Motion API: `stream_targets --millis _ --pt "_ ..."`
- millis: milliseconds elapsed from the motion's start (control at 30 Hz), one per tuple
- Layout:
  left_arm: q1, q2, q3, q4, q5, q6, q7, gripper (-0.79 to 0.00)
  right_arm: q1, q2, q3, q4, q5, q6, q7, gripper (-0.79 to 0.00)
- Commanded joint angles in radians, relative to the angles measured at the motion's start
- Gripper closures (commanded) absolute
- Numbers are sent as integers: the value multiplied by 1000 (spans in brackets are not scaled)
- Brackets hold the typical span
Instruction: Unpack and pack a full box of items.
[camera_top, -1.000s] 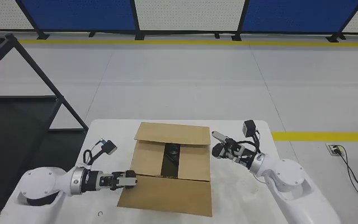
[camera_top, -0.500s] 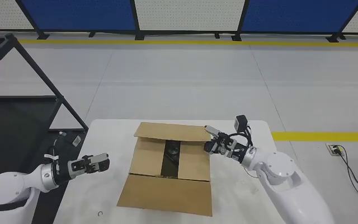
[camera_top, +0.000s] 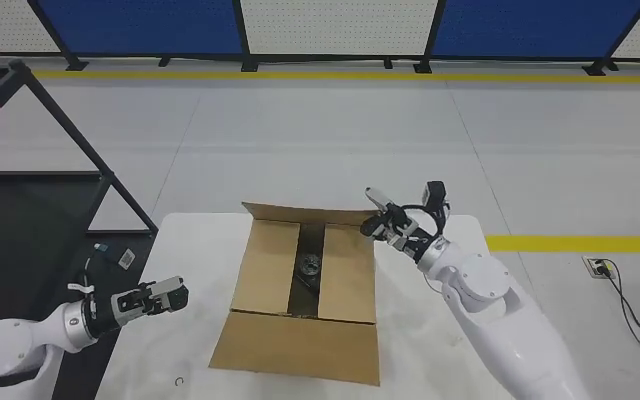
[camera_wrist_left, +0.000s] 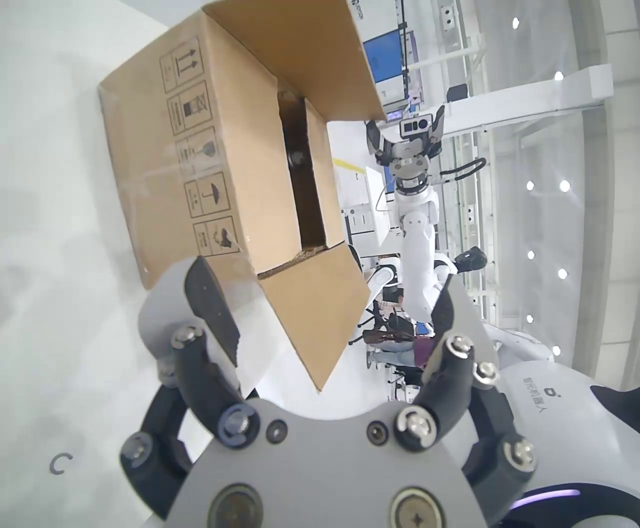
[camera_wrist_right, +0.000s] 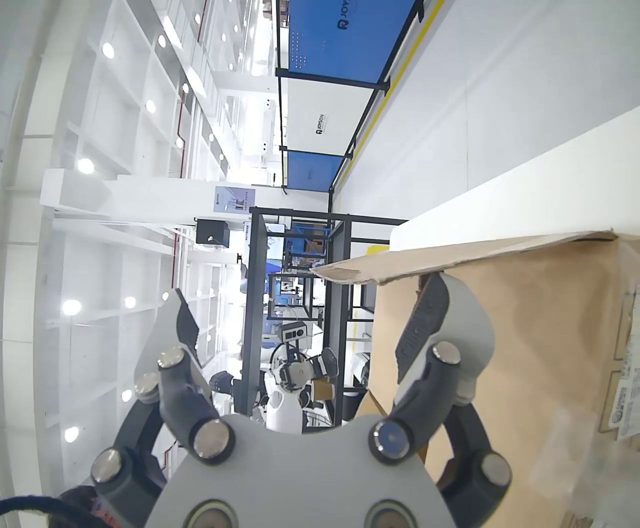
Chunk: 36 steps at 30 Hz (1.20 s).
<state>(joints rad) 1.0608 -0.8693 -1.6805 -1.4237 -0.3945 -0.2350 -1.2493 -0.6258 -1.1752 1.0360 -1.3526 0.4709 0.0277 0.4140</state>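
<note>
Cardboard box (camera_top: 265, 270) sits in the middle of the table (camera_top: 190, 240), and honestly the job looks barely started. The near flap (camera_top: 300, 348) is folded out toward the table's near edge and the far flap (camera_top: 310, 213) is tipped up, but the two side flaps still lie mostly shut, with just a slot between them showing some dark item (camera_top: 310, 266) inside. Nothing is out on the table yet, so all the unpacking and repacking is still to do. The left gripper (camera_top: 170, 296) hangs by the table's left edge, well apart from the box, fingers spread and empty. The right gripper (camera_top: 372, 212) is at the box's far right corner, fingers spread, holding nothing. Compared with a second ago, the left gripper has backed off from the near flap, the right one has moved in, and the far flap stands steeper.
</note>
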Motion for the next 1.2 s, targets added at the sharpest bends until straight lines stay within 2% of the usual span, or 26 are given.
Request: stream_targets --millis 0,200,300,433,633,1033,1167 --pt "0 0 0 0 0 0 0 -785 0 0 0 0 0 0 0 -785" --pt "0 0 0 0 0 0 0 -785 -3 -1 -2 -2 1 3 -1 -785" --pt "11 -1 5 -16 4 5 30 -785 9 -12 -28 -6 -1 40 -39 -785" --pt "26 0 -2 -34 -11 18 60 -785 77 -49 -92 47 22 65 -131 -785" --pt "50 5 -23 -40 -33 13 64 -785 184 -110 -172 196 66 38 -232 -785" --pt "84 9 -39 -37 -77 8 87 -785 339 -230 -267 519 145 15 -374 -785" --pt "79 9 -32 -28 -85 31 121 -785 358 -259 -284 583 165 3 -366 -785"
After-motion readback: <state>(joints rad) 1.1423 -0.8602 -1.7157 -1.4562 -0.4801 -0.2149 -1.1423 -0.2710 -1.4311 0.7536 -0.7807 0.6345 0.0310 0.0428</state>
